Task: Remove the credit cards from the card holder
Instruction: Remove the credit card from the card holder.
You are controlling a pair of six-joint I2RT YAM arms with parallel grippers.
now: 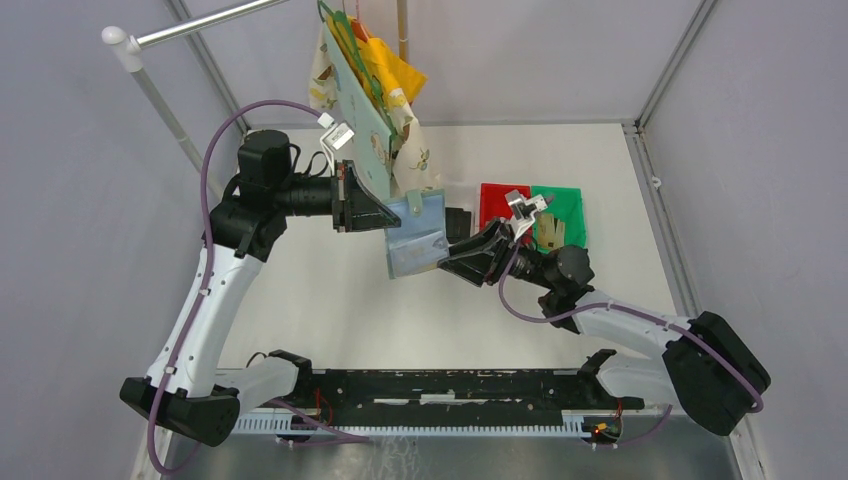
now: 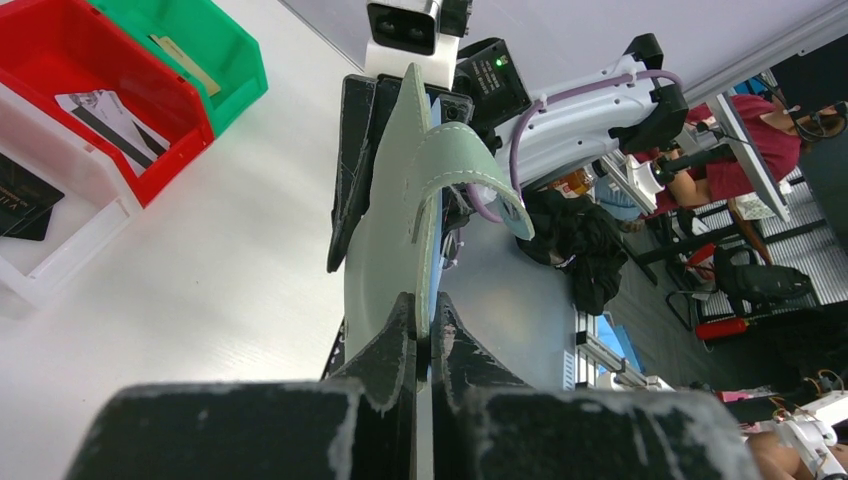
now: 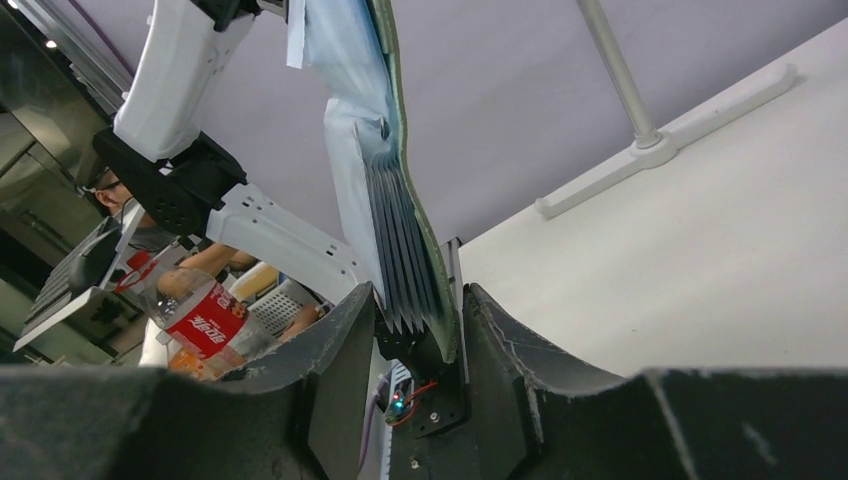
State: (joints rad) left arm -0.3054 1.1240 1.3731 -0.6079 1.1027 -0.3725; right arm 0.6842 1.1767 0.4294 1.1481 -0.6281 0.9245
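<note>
The card holder (image 1: 415, 240) hangs open in the air between both arms, grey-green outside (image 2: 385, 240), pale blue pockets inside (image 3: 395, 200). My left gripper (image 1: 385, 215) is shut on its upper edge (image 2: 422, 315); the snap tab (image 2: 470, 160) curls free. My right gripper (image 1: 447, 258) is open, its jaws straddling the holder's lower end (image 3: 419, 287) close to both faces. No card shows in the pockets. A pale grey-white credit card (image 2: 105, 115) lies in the red bin (image 2: 50, 50). A tan-gold credit card (image 2: 185, 65) lies in the green bin (image 2: 235, 75).
A white bin (image 2: 60, 250) holding a black item (image 2: 20, 200) stands beside the red bin (image 1: 490, 190) and green bin (image 1: 570, 195). Cloth bags (image 1: 370, 90) hang from a rail at the back, above the left gripper. A black rail (image 1: 440, 385) runs along the near edge.
</note>
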